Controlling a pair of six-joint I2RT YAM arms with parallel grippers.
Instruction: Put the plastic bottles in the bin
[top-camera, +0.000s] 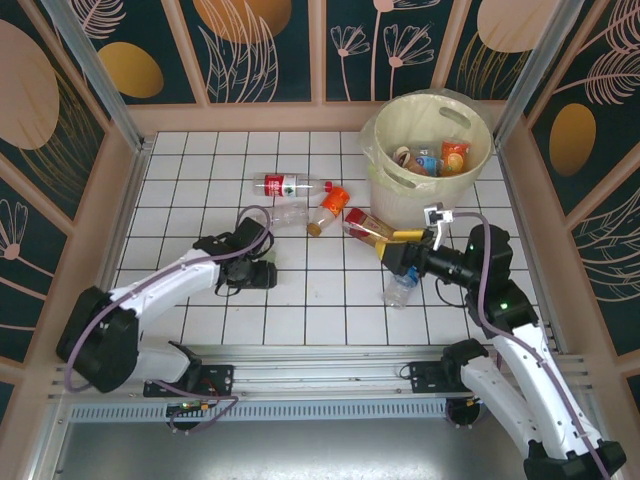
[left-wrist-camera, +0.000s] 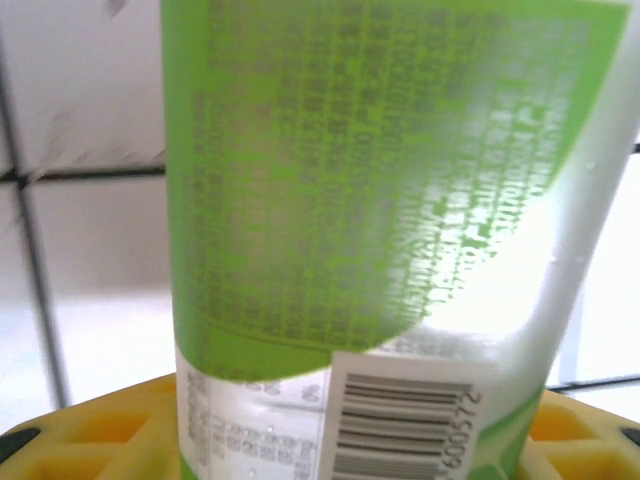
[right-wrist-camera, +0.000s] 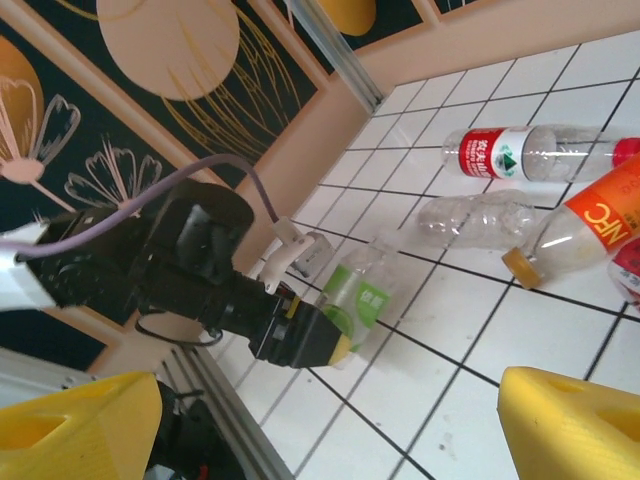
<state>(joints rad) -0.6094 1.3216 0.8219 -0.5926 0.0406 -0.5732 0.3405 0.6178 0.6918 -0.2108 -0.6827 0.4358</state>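
Our left gripper (right-wrist-camera: 330, 338) has its yellow fingers (left-wrist-camera: 95, 435) set against both sides of the green bottle (left-wrist-camera: 380, 200), so we read it as clamped on that bottle. The bottle sticks out well past the fingertips, its label and barcode turned toward the wrist. We cannot tell whether it rests on the tiles (right-wrist-camera: 520, 330) or hangs just above them.

Our right gripper (right-wrist-camera: 328, 400) stands wide open, with nothing between its fingers. Straight ahead of it, some way off, sit the left gripper and the green bottle. Off to one side lie the crushed bottle (right-wrist-camera: 480, 215), the red-label bottle (right-wrist-camera: 530, 150) and the orange bottle (right-wrist-camera: 590, 225), whose cap end is near the crushed bottle.

From above, the red-and-yellow bottle (top-camera: 362, 225) lies just in front of the right fingertips. The blue-cap bottle (top-camera: 400, 288) lies just beside that gripper, toward its arm's base. The bin (top-camera: 400, 200) stands near the right gripper on its far side and well apart from the left gripper. Several bottles (top-camera: 440, 160) lie inside it.
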